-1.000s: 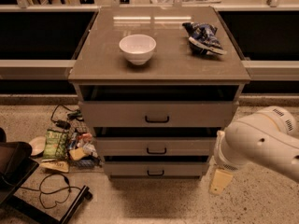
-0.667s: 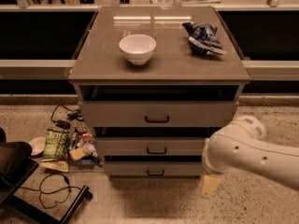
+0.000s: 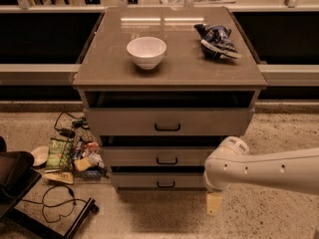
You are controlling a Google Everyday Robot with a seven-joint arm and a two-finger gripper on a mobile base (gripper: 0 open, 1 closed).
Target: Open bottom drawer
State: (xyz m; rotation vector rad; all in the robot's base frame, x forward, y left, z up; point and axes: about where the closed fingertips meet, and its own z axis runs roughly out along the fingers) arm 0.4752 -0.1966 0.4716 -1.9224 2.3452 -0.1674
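While downturned, gripper (image 3: 214, 203) beside bottom drawer (image 3: 137, 181).

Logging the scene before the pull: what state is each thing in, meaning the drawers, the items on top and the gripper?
Grey-beige bottom drawer with small black bar handle: looks shut, no tray showing.
Middle drawer: looks shut.
Top drawer: looks shut.
White bowl: upright on the cabinet top.
Blue snack bag: lying crumpled on top.
Gripper: hangs right of bottom drawer, off its handle.
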